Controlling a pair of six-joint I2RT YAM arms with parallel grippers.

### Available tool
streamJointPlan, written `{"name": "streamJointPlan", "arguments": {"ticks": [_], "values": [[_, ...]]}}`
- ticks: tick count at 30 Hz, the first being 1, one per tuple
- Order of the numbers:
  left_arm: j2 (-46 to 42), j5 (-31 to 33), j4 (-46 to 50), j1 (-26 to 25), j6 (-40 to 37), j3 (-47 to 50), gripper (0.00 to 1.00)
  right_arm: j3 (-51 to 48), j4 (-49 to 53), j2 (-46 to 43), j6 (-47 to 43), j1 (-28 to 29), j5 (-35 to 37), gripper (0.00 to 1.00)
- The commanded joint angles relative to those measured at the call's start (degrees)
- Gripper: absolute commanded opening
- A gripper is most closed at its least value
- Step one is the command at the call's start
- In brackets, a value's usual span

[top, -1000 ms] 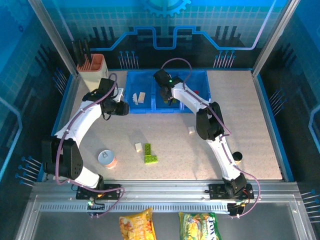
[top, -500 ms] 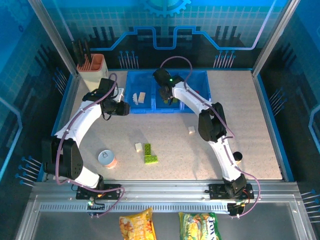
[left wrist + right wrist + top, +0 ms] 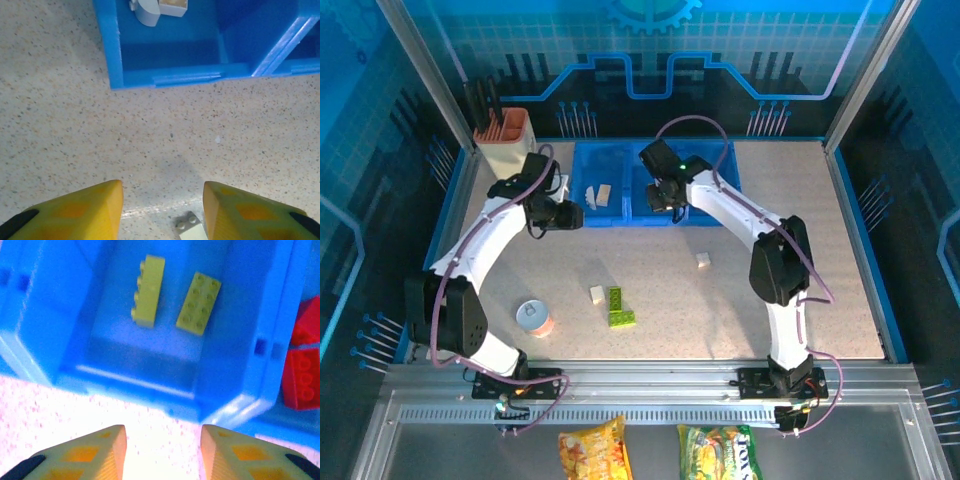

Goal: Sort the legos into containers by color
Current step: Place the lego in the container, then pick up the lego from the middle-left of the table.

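- Legos in the middle bin: two lime bricks lie in the blue tray (image 3: 235, 405), apart from each other. The side-lying lime brick (image 3: 148, 290) turns its studs sideways, with its long axis running toward the bin's far wall. The studs-up lime brick (image 3: 199, 303) has its long axis slanted against the first.
- Red bricks (image 3: 305, 352) lie in the right-hand bin, cut off by the picture's edge.
- Pale bricks (image 3: 602, 195) lie in the left-hand bin.
- Loose on the table (image 3: 820, 250): an upright-lying green brick (image 3: 616, 298) has its long axis pointing away from my bases. A crosswise green brick (image 3: 623, 319) touches its near end, making an L. A cream brick (image 3: 597, 294) lies just to its left, and a white brick (image 3: 703, 260) lies well apart to the right.
- My right pincer (image 3: 162, 430) hovers at the middle bin's near wall, jaws apart and empty.
- My left pincer (image 3: 162, 186) hangs over the table before the left-hand bin, jaws apart and gripping nothing. A small pale brick (image 3: 192, 231) lies on the table well below the fingers; they do not touch.
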State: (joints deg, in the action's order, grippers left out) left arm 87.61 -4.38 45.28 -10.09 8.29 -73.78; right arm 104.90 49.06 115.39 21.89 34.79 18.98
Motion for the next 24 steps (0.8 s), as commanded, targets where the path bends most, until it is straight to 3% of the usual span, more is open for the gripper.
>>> {"name": "streamJointPlan", "arguments": {"ticks": [1,11,24], "values": [[0.7,-0.6,3.1,-2.4,4.6,-0.2,0.47,-4.6,-1.0,-5.4,2.4,0.6,-1.8,0.44],[0.5,3.5,3.8,-14.1,15.3,3.0,0.48,-19.4,-3.4,-16.1,4.1,0.5,-2.0,0.44],[0.6,4.1,-0.3,-25.6,28.0,11.0,0.48,-29.7,-4.2,-23.9,5.2,0.0,-1.6,0.43]]}}
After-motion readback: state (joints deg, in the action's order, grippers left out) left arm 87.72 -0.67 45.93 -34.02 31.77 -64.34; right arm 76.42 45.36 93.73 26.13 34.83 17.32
